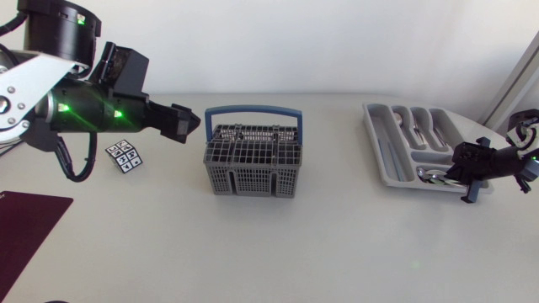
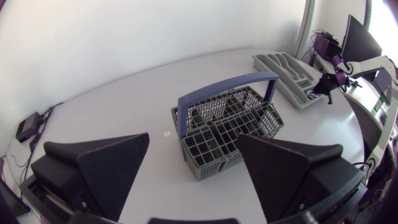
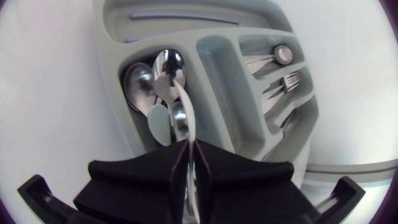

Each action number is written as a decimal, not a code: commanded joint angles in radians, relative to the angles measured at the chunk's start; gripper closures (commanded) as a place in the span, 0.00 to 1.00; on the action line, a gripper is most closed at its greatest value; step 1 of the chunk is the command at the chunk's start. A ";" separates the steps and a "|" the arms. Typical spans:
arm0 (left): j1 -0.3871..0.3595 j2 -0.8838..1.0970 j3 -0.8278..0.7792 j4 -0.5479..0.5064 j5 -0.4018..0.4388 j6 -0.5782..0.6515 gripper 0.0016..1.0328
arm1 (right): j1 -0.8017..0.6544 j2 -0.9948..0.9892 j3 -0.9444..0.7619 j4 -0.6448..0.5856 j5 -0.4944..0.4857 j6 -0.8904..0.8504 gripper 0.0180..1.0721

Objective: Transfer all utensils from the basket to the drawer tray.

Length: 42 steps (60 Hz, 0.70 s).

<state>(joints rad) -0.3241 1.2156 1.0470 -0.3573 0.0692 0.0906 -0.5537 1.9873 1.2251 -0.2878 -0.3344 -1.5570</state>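
Right wrist view: the right gripper (image 3: 191, 148) is pinched nearly closed on the pale handle of a spoon (image 3: 185, 106), one finger on each side. The spoon's bowl points down into the spoon compartment of the grey drawer tray (image 3: 217, 68). More spoons (image 3: 140, 87) lie in that same compartment beneath it, and forks (image 3: 286, 81) lie in a slot beyond the empty one next to it.

From the head view, the right arm comes in from the worktop's right edge, its gripper above the near end of the tray, which sits by the far right corner.

Over to the left gripper (image 1: 187, 124): it hangs above the worktop with its fingers spread wide and nothing between them. It points at the grey basket (image 1: 253, 160) with the blue handle, which stands mid-worktop, nearer the far edge.

A small patterned cube (image 1: 126, 156) sits below the left arm, and a dark red mat (image 1: 29, 227) lies at the near left corner.
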 commanded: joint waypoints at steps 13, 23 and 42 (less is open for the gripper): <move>0.026 -0.048 -0.062 0.023 -0.005 0.017 0.04 | -0.008 -0.036 -0.070 0.107 0.011 -0.026 0.55; 0.036 -0.067 -0.082 0.027 -0.005 0.017 0.04 | -0.015 -0.090 -0.107 0.130 0.009 -0.021 0.43; 0.063 -0.133 -0.139 0.052 -0.005 0.006 0.04 | -0.026 -0.271 -0.185 0.136 -0.058 0.100 0.28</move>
<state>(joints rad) -0.2787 1.1122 0.9386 -0.3164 0.0692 0.0902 -0.5716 1.7798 1.0767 -0.1558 -0.3717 -1.5021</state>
